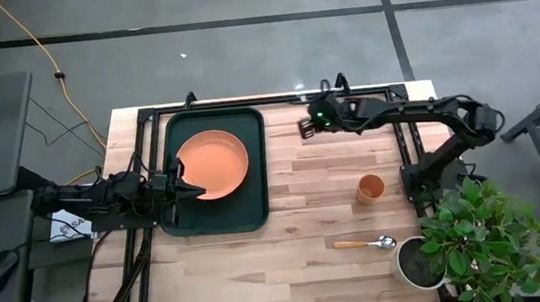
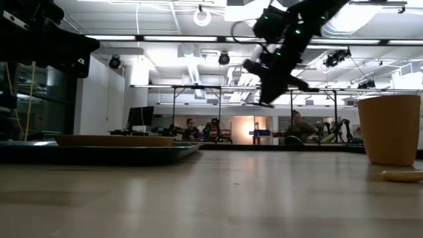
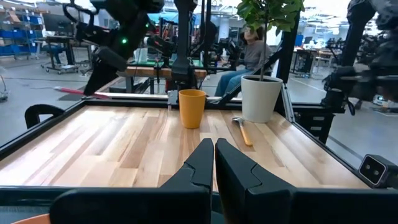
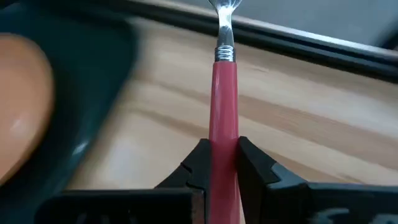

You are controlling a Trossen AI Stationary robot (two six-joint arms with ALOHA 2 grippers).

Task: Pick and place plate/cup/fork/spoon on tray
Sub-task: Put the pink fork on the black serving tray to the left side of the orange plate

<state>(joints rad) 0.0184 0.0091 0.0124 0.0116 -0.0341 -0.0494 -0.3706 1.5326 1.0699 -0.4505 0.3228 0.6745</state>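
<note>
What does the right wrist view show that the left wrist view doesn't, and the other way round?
Only the right wrist view shows the fork up close, its pink-red handle clamped in the right hand, with the plate on the tray to the left. Only the left wrist view shows the cup, the spoon, the potted plant and the left hand, shut and empty. Both show the wooden table.

- The right gripper pinches the fork by its pink-red handle between two dark fingers.
- The handle runs straight ahead, and the silver neck and tines extend past it.
- The wooden bench lies below.
- To one side show the tray, dark green, and the orange plate.
</note>
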